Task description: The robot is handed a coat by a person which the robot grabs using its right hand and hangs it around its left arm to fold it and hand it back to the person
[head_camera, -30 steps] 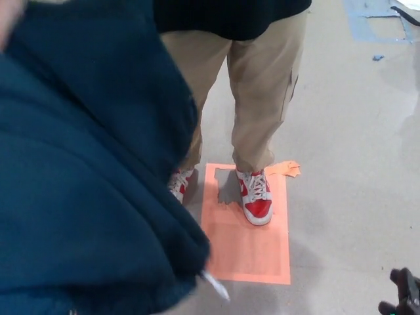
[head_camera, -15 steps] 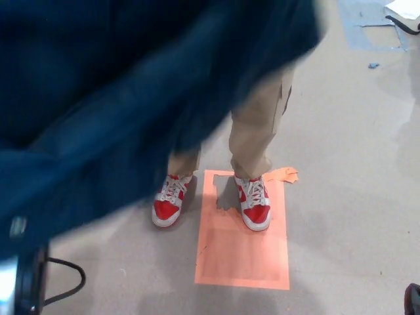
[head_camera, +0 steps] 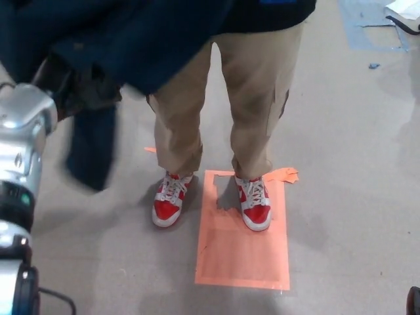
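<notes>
The dark blue coat [head_camera: 131,39] spreads across the top left of the head view. One part of it hangs down, blurred, at the left [head_camera: 92,147]. My left arm [head_camera: 23,131], silver with black joints, rises along the left edge. My left hand [head_camera: 75,85] shows as a dark shape at the coat's lower edge, half covered by the cloth, so its grip is hidden. A small black sliver of my right hand [head_camera: 414,300] shows at the bottom right corner. The person [head_camera: 230,98] in tan trousers stands right behind the coat.
The person's red and white shoes [head_camera: 256,203] stand by an orange sheet [head_camera: 243,256] on the grey floor, the picture-right shoe on it. Blue tape [head_camera: 367,23] and a white object lie at the far right top. A black cable [head_camera: 56,296] runs at the bottom left.
The coat, which filled most of the picture, has risen up and away toward the person. My left arm and the person's legs are now uncovered. My right hand has slipped almost out of the picture.
</notes>
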Motion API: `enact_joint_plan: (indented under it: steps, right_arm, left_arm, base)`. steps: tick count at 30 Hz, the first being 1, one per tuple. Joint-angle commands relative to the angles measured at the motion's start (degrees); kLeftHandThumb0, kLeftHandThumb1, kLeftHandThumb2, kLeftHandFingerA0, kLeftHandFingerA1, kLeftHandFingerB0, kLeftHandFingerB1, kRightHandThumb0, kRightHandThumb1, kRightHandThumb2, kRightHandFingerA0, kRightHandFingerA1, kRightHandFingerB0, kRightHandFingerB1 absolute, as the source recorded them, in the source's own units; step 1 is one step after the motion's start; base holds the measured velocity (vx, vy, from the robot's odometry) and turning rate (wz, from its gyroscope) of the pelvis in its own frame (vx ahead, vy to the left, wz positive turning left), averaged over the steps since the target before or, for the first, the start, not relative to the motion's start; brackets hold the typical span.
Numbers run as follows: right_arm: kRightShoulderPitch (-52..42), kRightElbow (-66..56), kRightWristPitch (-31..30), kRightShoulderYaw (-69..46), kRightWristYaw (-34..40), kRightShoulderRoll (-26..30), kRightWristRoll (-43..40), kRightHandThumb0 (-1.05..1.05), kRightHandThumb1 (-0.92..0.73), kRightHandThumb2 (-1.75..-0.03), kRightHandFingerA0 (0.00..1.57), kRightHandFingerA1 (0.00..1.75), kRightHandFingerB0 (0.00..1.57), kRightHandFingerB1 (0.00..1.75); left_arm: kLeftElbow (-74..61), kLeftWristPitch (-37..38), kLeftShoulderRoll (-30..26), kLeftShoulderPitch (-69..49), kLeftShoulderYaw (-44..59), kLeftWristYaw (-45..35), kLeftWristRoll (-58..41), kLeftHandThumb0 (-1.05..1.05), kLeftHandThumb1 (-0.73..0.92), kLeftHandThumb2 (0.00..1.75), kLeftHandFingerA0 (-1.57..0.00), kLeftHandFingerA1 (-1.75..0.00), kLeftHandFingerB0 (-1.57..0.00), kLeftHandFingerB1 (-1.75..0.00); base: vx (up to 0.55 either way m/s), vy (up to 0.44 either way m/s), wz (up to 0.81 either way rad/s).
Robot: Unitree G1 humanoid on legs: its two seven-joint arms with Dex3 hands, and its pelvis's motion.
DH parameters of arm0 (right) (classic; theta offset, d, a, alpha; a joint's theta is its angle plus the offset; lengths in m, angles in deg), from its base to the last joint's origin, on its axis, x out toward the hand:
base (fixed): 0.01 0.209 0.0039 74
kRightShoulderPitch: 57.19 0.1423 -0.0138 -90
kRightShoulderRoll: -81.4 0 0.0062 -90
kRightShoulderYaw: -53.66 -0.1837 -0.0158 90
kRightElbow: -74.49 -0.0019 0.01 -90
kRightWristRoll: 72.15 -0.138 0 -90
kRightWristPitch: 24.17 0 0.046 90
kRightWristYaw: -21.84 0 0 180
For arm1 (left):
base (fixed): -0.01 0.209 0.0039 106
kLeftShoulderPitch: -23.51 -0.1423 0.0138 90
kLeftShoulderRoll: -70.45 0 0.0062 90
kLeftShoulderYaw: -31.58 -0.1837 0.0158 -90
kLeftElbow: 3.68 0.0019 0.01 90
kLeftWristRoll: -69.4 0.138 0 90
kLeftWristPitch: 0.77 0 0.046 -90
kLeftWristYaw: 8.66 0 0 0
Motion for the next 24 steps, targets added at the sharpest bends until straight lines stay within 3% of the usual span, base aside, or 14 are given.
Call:
enact_joint_plan:
  steps: [1, 4, 5, 9, 10, 13, 14, 16, 23, 24]
  right_arm:
    - [-0.22, 0.28, -0.59, -0.52, -0.31, 1.03, -0.36, -0.88, -0.72, -1.02, 0.06, 0.23, 0.05, 0.13]
    - [0.3, 0.3, -1.06, -0.54, -0.56, 1.05, -0.36, -0.87, -0.71, -1.01, 0.06, 0.22, 0.05, 0.13]
    - [0.71, 0.31, -1.27, -0.79, -0.63, 1.07, -0.61, -0.85, -0.71, -1.02, 0.03, 0.21, 0.03, 0.14]
    - [0.9, 0.26, -1.1, -1.13, -1.08, 1.1, -0.82, -0.83, -0.7, -1.0, 0.03, 0.22, 0.03, 0.14]
    - [0.92, 0.31, -1.11, -1.51, -1.2, 1.08, -1.12, -0.84, -0.7, -1.0, 0.04, 0.21, 0.04, 0.14]
    - [0.99, 0.4, -1.47, -1.84, -1.13, 1.11, -1.17, -0.85, -0.68, -0.98, 0.06, 0.23, 0.06, 0.15]
    - [1.12, 0.38, -1.46, -1.84, -0.98, 1.07, -1.09, -0.86, -0.69, -0.98, 0.06, 0.23, 0.06, 0.15]
    - [1.19, 0.28, -1.49, -2.1, -0.96, 0.94, -1.16, -0.86, -0.68, -0.97, 0.07, 0.23, 0.06, 0.15]
    - [1.53, 0.29, -2.5, -1.08, 0.08, 1.21, -0.21, -0.86, -0.69, -1.0, 0.07, 0.25, 0.07, 0.16]
    - [1.4, 0.3, -2.72, -1.62, -0.44, 1.15, -0.85, -0.85, -0.68, -0.98, 0.08, 0.26, 0.07, 0.17]
  left_arm:
    - [-5.01, 1.68, -1.18, -7.05, 1.16, -2.46, -2.83, -0.76, 0.85, 0.68, -0.11, -0.26, -0.08, -0.24]
    - [-8.51, 2.81, -1.9, -11.93, 1.9, -3.24, -3.69, -0.75, 0.85, 0.66, -0.1, -0.28, -0.06, -0.27]
    - [-9.18, 3.42, -1.94, -14.34, 2.93, -3.73, -4.8, -0.72, 0.67, 1.04, -0.03, -0.36, -0.02, -0.32]
    - [-10.97, 4.31, -2.57, -20.32, 4.48, -4.34, -5.62, -0.73, 0.68, 1.05, -0.03, -0.36, -0.02, -0.31]
    - [-11.22, 4.68, -2.84, -21.92, 4.64, -3.75, -5.13, -0.75, 0.86, 0.68, -0.11, -0.26, -0.08, -0.24]
    - [-10.11, 6.94, -2.98, -26.17, 6.29, -3.64, -5.7, -0.74, 0.86, 0.67, -0.12, -0.28, -0.1, -0.26]
    - [-9.61, 7.58, -2.99, -27.28, 6.87, -3.66, -5.99, -0.73, 0.67, 1.03, -0.04, -0.41, -0.04, -0.36]
    - [-8.12, 9.84, -3.68, -30.17, 7.41, -3.86, -5.44, -0.71, 0.69, 1.04, -0.04, -0.41, -0.04, -0.35]
    - [1.27, 14.72, -4.75, -33.99, 9.23, -5.13, -5.91, -0.71, 0.68, 1.03, -0.04, -0.39, -0.04, -0.36]
    - [3.47, 16.26, -5.39, -35.2, 8.59, -3.87, -4.2, -0.76, 0.88, 0.68, -0.11, -0.26, -0.11, -0.26]
  base:
    - [0.0, 0.0, 0.0]
    - [0.0, 0.0, 0.0]
    - [0.0, 0.0, 0.0]
    - [0.0, 0.0, 0.0]
    - [0.0, 0.0, 0.0]
    - [0.0, 0.0, 0.0]
    - [0.0, 0.0, 0.0]
    - [0.0, 0.0, 0.0]
    - [0.0, 0.0, 0.0]
    - [0.0, 0.0, 0.0]
